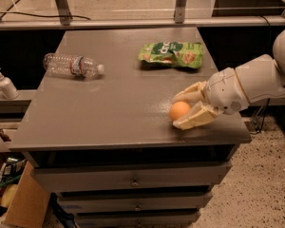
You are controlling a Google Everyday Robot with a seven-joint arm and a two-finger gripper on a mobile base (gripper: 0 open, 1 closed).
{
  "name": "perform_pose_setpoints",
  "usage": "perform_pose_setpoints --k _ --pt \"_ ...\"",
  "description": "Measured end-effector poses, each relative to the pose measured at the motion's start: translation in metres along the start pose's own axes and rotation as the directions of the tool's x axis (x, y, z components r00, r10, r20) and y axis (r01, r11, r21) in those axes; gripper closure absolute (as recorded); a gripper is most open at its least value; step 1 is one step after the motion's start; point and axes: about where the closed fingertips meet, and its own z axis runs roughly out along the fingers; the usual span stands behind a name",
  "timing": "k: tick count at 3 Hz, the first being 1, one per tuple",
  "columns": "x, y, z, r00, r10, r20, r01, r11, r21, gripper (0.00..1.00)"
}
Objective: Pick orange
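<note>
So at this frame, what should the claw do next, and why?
Probably keep the fingers closed and lift. The claw sits near the table's front right edge with a finger on each side of the orange, which rests on the top and is already gripped.

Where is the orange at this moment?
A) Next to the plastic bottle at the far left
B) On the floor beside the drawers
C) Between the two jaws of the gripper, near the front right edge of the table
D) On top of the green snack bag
C: the orange sits on the table between the jaws of the gripper, one jaw behind it and one in front.
</note>
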Motion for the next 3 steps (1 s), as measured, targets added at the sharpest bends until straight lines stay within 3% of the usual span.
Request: perform_pose_setpoints --k 1,2,3 --pt "-0.011 -0.016 -0.034 0.999 0.008 0.041 -0.011 0.9969 0.079 1.00" --pt "-0.013 -0.035 -0.078 0.993 0.043 0.112 -0.062 0.9828 0.174 1.00" --pt "-0.017 -0.037 -0.083 0.992 0.037 0.121 -0.059 0.9812 0.184 1.00"
